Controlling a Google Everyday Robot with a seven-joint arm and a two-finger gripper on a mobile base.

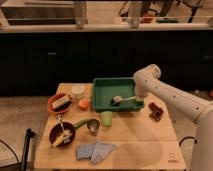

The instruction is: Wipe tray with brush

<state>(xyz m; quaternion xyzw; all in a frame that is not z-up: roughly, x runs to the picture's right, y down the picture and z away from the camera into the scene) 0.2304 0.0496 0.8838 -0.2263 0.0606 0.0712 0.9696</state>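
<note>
The green tray (111, 89) stands at the back middle of the wooden table (140, 145). The brush (123, 99) lies low inside the tray in its front half, with its pale round head to the left and its slim handle running right. My gripper (136, 96) is at the tray's right side, at the end of the handle, shut on the brush. The white arm reaches in from the right.
An orange-red bowl (60, 103), an orange block (84, 103) and a white round container (77, 91) sit left of the tray. A green cup (106, 118), a green-handled scoop (89, 124), a dark bowl (62, 133), a grey-blue cloth (95, 150) and a dark red item (156, 111) lie around the front.
</note>
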